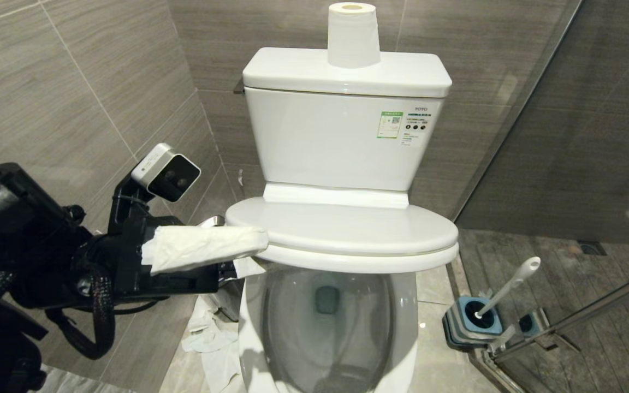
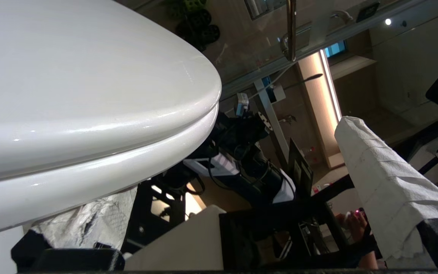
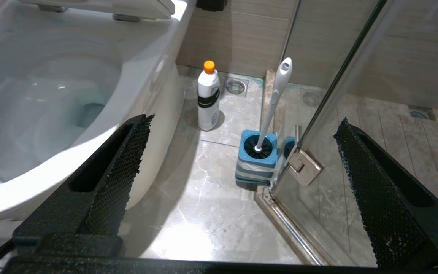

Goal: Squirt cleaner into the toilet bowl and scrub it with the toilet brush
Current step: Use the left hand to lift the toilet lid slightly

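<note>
Left gripper [image 1: 249, 254] wide apart at toilet bowl [image 1: 325, 333] seat edge; right gripper [image 3: 242, 179] likewise apart.

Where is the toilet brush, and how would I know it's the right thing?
Find the big white toilet bowl. On the floor beside it, by the glass shower door, sits a small square blue holder. The toilet brush is the long white handle sticking up from it, unlike the orange-capped white bottle nearby.
</note>
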Available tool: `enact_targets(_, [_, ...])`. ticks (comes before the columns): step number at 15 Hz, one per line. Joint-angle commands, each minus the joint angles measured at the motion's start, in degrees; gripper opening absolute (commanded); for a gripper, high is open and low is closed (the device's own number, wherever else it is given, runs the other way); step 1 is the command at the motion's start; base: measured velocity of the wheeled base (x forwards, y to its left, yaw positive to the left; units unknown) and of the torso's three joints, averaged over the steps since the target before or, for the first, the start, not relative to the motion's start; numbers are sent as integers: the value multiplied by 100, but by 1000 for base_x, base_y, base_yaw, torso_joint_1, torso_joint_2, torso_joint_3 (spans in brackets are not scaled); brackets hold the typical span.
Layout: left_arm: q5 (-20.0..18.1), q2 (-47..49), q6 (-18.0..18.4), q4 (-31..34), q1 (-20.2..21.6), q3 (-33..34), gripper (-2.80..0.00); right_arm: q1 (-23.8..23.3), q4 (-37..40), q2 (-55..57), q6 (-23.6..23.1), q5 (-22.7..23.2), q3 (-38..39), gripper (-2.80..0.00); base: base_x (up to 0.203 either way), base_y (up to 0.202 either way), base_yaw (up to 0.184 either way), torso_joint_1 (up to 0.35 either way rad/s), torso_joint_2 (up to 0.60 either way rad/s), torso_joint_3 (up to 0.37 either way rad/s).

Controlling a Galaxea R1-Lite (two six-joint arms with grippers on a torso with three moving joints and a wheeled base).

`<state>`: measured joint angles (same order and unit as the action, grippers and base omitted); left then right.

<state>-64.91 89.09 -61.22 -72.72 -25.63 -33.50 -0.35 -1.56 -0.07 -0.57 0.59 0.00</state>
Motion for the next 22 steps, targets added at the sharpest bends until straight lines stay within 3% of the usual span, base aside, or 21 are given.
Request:
enact_targets(1, [18, 168, -30, 21, -29, -282, 0, 0, -2, -1, -4, 2, 62, 0, 0, 0, 0, 0, 0, 0])
enact_targets(16, [23, 689, -59, 1428, 0, -2639, 0, 0, -2, -9, -4, 2, 62, 0, 0, 0, 0, 0, 0, 0])
enact_targets(22, [23, 1299, -69, 1519, 81, -3544, 0, 0, -2, -3, -4, 2, 62, 0, 0, 0, 0, 0, 0, 0])
